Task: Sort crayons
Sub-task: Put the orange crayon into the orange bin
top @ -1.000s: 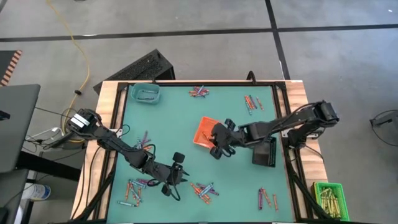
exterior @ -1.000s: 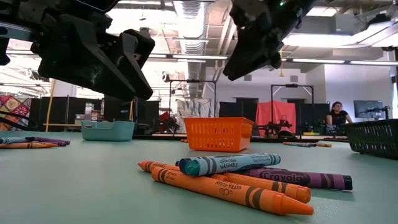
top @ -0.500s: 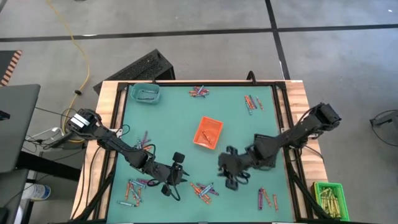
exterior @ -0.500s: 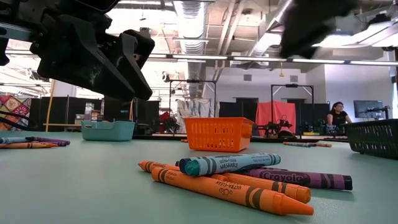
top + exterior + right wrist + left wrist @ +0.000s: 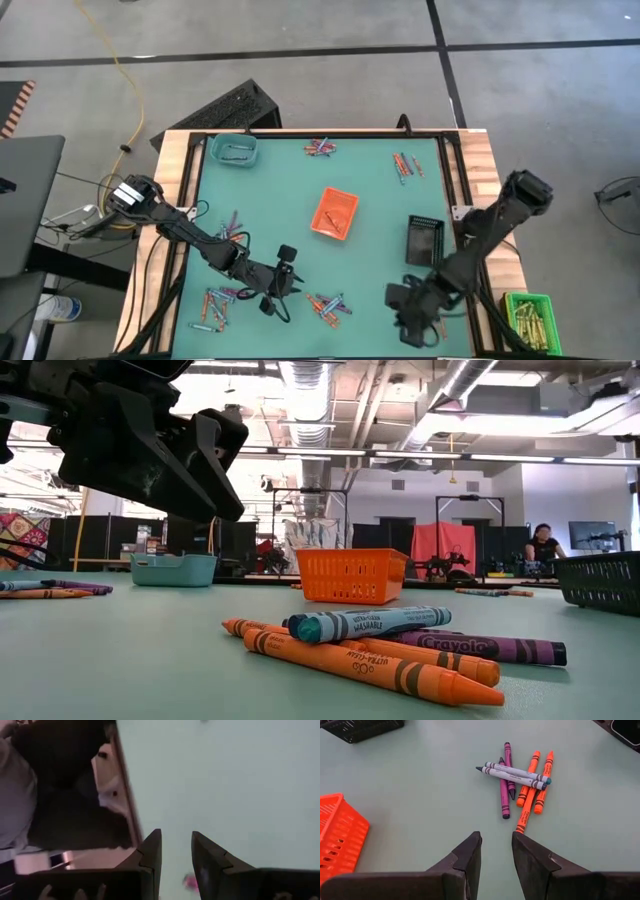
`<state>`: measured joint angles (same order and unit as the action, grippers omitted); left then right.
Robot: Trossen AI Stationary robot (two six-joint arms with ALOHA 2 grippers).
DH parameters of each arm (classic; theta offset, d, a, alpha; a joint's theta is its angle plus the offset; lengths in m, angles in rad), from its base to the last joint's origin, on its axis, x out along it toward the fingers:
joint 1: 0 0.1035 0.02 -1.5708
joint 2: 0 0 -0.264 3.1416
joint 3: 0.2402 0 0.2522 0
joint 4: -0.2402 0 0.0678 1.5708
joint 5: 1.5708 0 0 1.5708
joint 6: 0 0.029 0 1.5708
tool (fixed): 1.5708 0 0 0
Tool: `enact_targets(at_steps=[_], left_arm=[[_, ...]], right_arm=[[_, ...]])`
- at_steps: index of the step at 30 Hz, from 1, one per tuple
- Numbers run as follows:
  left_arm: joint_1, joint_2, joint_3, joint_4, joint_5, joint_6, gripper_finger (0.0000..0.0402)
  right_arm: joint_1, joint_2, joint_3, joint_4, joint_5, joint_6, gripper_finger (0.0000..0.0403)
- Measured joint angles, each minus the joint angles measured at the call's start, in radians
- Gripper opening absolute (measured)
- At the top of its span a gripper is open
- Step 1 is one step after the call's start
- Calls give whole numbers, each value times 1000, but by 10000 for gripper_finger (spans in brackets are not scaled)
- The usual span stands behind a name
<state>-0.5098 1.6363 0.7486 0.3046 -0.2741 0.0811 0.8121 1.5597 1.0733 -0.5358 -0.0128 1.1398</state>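
The crayons are seen scattered in small clusters over the green surface [image 5: 370,170], none yet held. The left gripper [image 5: 280,290] is held low over the near middle part of the surface, just beside a cluster of orange, purple and blue-grey crayons [image 5: 327,304]; in its wrist view the same cluster [image 5: 520,782] lies a little ahead of the parted, empty fingers [image 5: 470,857], which suggests a pick is being lined up. The right gripper [image 5: 412,310] is held low toward the near right corner, near a few crayons [image 5: 430,318] there; its fingers [image 5: 150,852] are parted with nothing between them, and bare surface, a pink-purple crayon end and things past the surface's edge are shown beyond. An orange basket [image 5: 335,212] stands in the middle, a teal tray [image 5: 232,150] in the far left corner and a black basket [image 5: 424,240] to the right, presumably as colour bins. Most crayons remain unsorted, so the task is judged to be at an early stage.
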Motion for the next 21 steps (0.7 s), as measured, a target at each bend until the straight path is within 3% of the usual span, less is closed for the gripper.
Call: enact_targets(at_steps=[14, 21], left_arm=[[29, 0, 0, 1, -1, -7, 100], [37, 0, 0, 5, 0, -15, 100]], right_arm=[[283, 0, 0, -286, 131, 694, 102], [332, 75, 0, -325, 120, 883, 102]])
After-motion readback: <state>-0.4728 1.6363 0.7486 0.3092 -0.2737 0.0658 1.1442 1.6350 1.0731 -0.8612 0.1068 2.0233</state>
